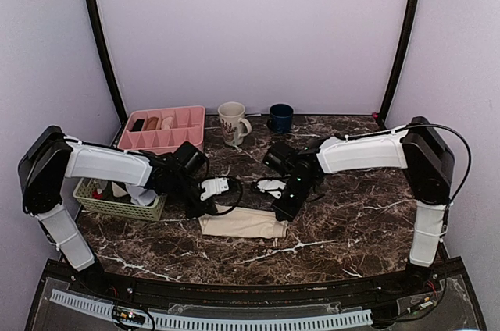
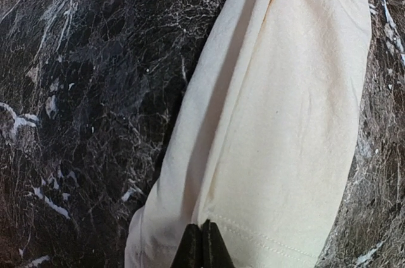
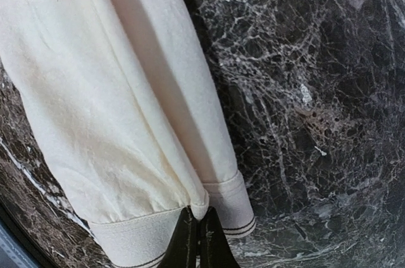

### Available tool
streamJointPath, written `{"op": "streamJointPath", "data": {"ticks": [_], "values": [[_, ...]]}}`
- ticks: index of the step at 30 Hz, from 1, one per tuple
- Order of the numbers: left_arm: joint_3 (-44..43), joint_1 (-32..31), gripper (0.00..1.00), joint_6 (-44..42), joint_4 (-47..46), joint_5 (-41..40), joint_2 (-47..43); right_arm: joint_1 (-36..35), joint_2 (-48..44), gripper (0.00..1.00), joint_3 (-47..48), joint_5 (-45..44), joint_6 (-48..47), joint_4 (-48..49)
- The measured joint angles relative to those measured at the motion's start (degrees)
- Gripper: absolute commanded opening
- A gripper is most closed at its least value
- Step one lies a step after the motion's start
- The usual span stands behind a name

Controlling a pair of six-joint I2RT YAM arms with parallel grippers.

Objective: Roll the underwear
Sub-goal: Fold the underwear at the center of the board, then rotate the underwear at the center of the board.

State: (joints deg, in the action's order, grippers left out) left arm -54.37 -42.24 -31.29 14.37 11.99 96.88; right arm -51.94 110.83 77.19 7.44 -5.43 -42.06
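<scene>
Shut tight, the left gripper [image 2: 202, 243] and right gripper [image 3: 197, 236] sit at opposite ends of the underwear [image 1: 244, 223], a folded strip on the marble table [image 1: 359, 214]; limp, light cloth, probably best pinched at its hemmed edges.

- We see the underwear [image 1: 244, 224]: plain cream-beige, no print; waistband [image 3: 235, 225] w/ thin dark stripes.
- Desk [image 1: 351, 214]: dk brown-black marble w/ white veins.
- Tray [image 1: 160, 144]: pink. Basket [image 1: 117, 208]: pale green.
- Mug [image 1: 232, 122]: off-white w/ reddish motif. Cup [image 1: 280, 117]: dk blue.
- Left gripper [image 2: 202, 246] & right gripper [image 3: 197, 239]: black tips, as we see them.
- Left arm [image 1: 105, 163], right arm [image 1: 363, 153]: white + black.
- Walls [image 1: 250, 26]: pale lilac.
</scene>
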Motion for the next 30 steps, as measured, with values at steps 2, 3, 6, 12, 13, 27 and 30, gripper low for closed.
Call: {"op": "streamJointPath", "data": {"ticks": [2,3,6,12,13,27,30], "values": [[0.00,0.26,0.00,0.00,0.04,0.02,-0.31,0.02,0.46,0.00,-0.44,-0.02,0.15,0.68],[0.00,0.39,0.01,0.00,0.00,0.00,-0.37,0.04,0.46,0.00,-0.44,0.04,0.17,0.74],[0.00,1.03,0.03,0.02,-0.13,-0.04,-0.26,0.09,0.46,0.02,-0.44,0.24,0.26,0.94],[-0.02,1.38,0.39,1.11,-0.35,-0.50,1.40,0.11,0.50,0.28,1.25,0.55,1.79,-0.68],[-0.02,1.44,0.42,0.98,-0.42,-0.63,1.36,0.17,0.50,0.31,2.08,0.52,1.97,-1.42],[2.14,1.57,0.48,12.48,-1.09,-1.75,-9.25,3.48,0.37,0.47,5.01,7.69,4.28,-3.48],[5.90,1.03,0.44,15.54,-1.07,-0.48,-12.61,3.45,1.97,0.42,5.57,10.21,4.22,-2.71]]}}
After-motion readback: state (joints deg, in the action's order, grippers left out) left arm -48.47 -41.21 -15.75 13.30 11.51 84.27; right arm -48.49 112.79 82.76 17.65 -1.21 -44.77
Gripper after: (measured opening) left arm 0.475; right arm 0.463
